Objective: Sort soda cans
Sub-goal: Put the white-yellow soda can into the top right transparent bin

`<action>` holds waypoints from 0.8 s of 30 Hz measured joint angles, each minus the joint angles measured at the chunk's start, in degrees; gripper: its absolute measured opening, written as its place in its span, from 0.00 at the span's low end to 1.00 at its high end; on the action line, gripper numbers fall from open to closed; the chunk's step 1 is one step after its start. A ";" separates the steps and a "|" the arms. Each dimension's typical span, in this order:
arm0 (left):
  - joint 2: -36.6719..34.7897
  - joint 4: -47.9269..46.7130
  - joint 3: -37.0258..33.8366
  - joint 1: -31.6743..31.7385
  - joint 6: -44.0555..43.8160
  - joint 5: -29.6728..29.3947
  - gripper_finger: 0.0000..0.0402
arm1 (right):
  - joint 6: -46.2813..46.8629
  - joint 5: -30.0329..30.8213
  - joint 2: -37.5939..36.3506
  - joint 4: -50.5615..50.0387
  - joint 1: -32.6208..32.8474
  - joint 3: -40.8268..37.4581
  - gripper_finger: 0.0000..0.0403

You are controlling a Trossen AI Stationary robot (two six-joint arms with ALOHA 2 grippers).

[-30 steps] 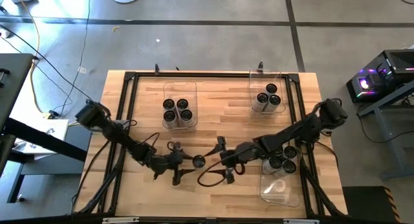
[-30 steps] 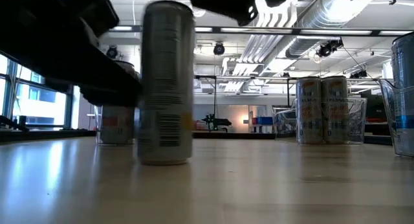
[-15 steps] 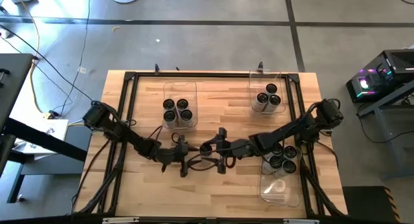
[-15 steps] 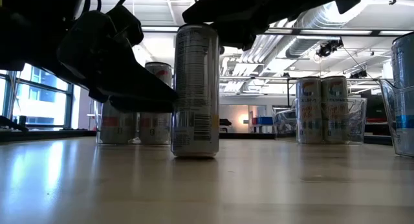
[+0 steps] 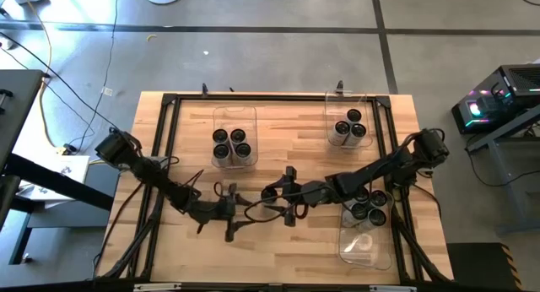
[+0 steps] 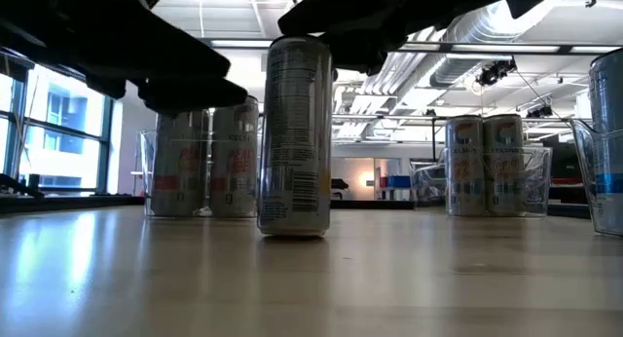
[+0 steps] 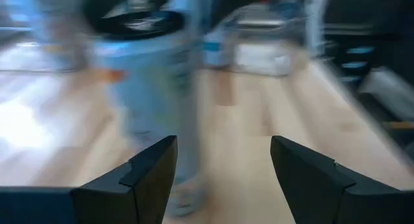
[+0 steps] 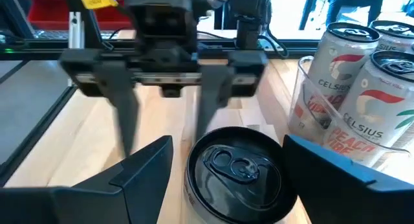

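The loose soda can (image 6: 294, 132) stands upright on the table (image 5: 295, 153), near the middle and a touch toward 6 o'clock. It sits alone between the two arms, which to us looks like a handover spot both can reach.

The other cans are already in clear bins:
- A bin at about 10 o'clock from the loose can (image 5: 234, 146) holds four.
- A bin at 2 o'clock (image 5: 348, 129) holds three.
- A bin at 4 o'clock (image 5: 367, 220) has some cans partly under the right arm, so we can't count them.

They look grouped by type, and we'd guess the loose one awaits its bin.

The right gripper (image 8: 228, 143) is down over the can from the 3 o'clock side. Its jaws are spread wide, one finger on either side of the can's dark top. The right wrist view shows a gap on one side. On the other side we can't tell if the pad touches. We see no squeeze and no lift, and the low view shows the can's base flat on the wood.

The left gripper (image 7: 223, 143) is at about 8 o'clock from the can, just off it and facing it. Its fingers are apart with nothing between them and they touch nothing. The left wrist view shows the can blurred ahead of its tips.

Our call is that the right arm backs away next.
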 joint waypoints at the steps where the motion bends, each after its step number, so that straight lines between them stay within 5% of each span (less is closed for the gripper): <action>1: -0.11 -1.36 0.04 0.03 0.11 -2.05 0.60 | -0.02 -0.19 -0.30 -0.04 0.00 -0.02 0.72; 4: 0.12 -4.09 0.02 1.24 -0.16 -4.23 0.60 | 0.08 -0.56 -2.01 0.04 0.03 -0.11 0.72; 8: 0.93 -4.28 0.00 3.27 -0.99 0.74 0.60 | -0.54 -1.29 -5.07 -0.88 0.91 -0.09 0.72; 14: 0.95 -4.00 0.01 3.89 -1.46 4.36 0.60 | 1.49 3.74 -10.57 -14.50 2.40 -0.05 0.72; 18: 0.95 -6.00 1.84 3.19 -2.25 -0.01 0.60 | 8.46 13.27 -10.16 -23.12 1.63 -0.05 0.72; 24: 0.95 -11.80 6.05 3.19 -2.51 -4.11 0.60 | 13.46 12.79 -2.49 -19.11 -1.55 -0.02 0.72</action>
